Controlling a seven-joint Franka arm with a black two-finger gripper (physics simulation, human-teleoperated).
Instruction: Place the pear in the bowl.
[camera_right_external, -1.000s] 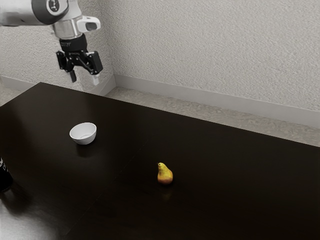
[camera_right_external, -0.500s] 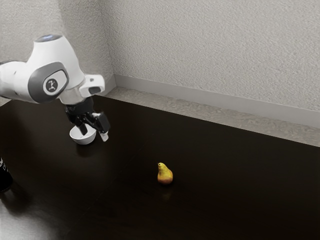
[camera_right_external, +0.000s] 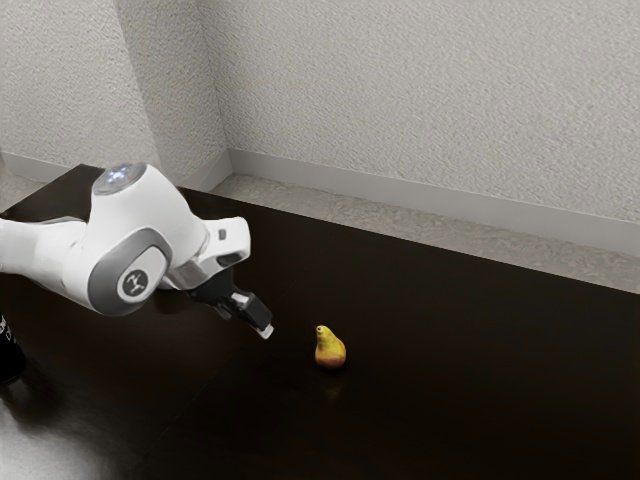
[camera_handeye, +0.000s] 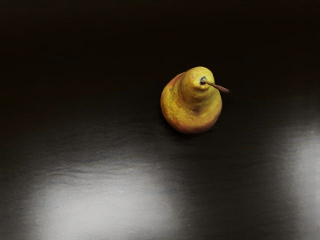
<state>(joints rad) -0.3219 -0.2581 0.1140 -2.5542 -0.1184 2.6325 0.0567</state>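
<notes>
Our black two-finger gripper (camera_right_external: 246, 324) is spread, near the upright, mottled yellow, round-bottomed pear (camera_right_external: 330, 349). We have the glossy dark worktop's (camera_right_external: 460, 370) straight edge well apart from us.

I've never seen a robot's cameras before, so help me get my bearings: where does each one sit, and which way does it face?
Exterior view: at the arm's side, looking down at a slant across the dark table toward a textured wall; the arm enters from the exterior view's left, ending in its gripper.
Wrist view: riding at the arm's end, looking down onto the tabletop.
Shared: both show the pear standing on the table.
</notes>
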